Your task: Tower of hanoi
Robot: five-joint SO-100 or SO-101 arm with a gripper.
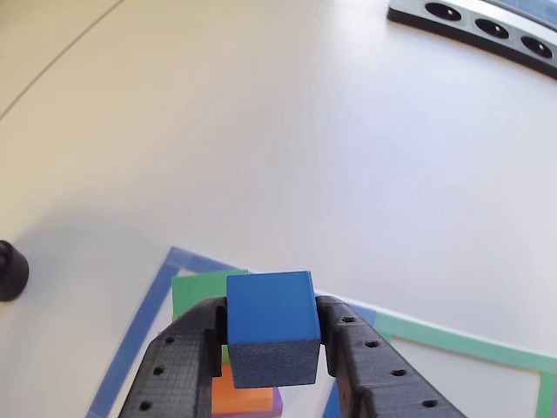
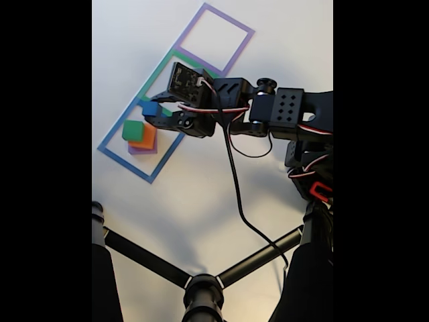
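Gripper sitting at bottom centre of the other view, its two black fingers pressing on either side of the small blue cube, so it is clamped on the cube. Cube is riding lifted, above the rest of the stack. Just behind and below it, the green block is showing at the cube's left, with the orange block and a sliver of the purple block peeking out under the jaws at the bottom edge. All of this is lying inside the blue tape square; the green tape square is running off to lower right. White table is filling the upper frame, with a dark rail with holes at upper right and a black knob at the left edge.

In the fixed view, gripper is holding the blue cube left of centre, just up-right of the green, orange, purple stack in the blue outline. Purple tape square at top. Arm is reaching in from the right; tripod legs at bottom.
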